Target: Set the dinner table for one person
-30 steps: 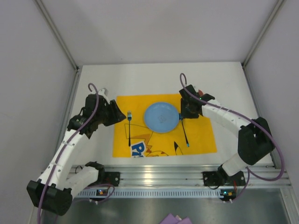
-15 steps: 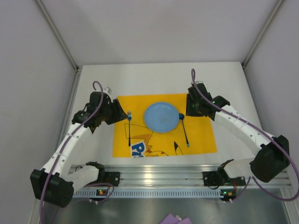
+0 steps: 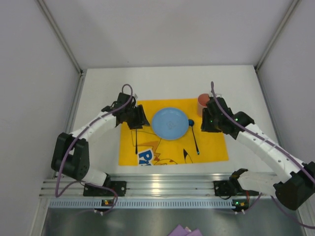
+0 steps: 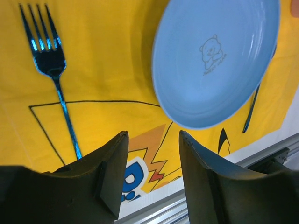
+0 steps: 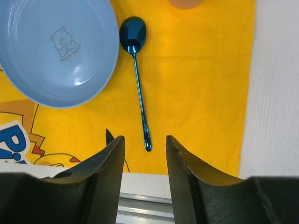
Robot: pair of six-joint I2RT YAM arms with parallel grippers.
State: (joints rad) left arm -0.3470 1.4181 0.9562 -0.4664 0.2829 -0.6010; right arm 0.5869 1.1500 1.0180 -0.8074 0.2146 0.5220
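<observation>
The white dinner table (image 3: 162, 81) carries a yellow cartoon placemat (image 3: 211, 147). A light blue plate (image 3: 170, 123) lies at the mat's middle. A blue metallic fork (image 3: 136, 143) lies left of the plate and a blue spoon (image 3: 194, 133) right of it. A reddish cup (image 3: 203, 101) stands at the mat's far right corner. My left gripper (image 3: 135, 118) hovers over the fork's head, open and empty; its wrist view shows the fork (image 4: 51, 79) and the plate (image 4: 215, 60). My right gripper (image 3: 209, 120) is open and empty, beside the cup and above the spoon (image 5: 138, 79).
Grey walls enclose the table on the left, back and right. An aluminium rail (image 3: 167, 184) with the arm bases runs along the near edge. Bare white table (image 5: 275, 93) shows to the right of the mat.
My left gripper moved right, from beside the mat to over the fork's head. My right gripper drew back toward the near right, and the reddish cup now shows at the mat's corner.
</observation>
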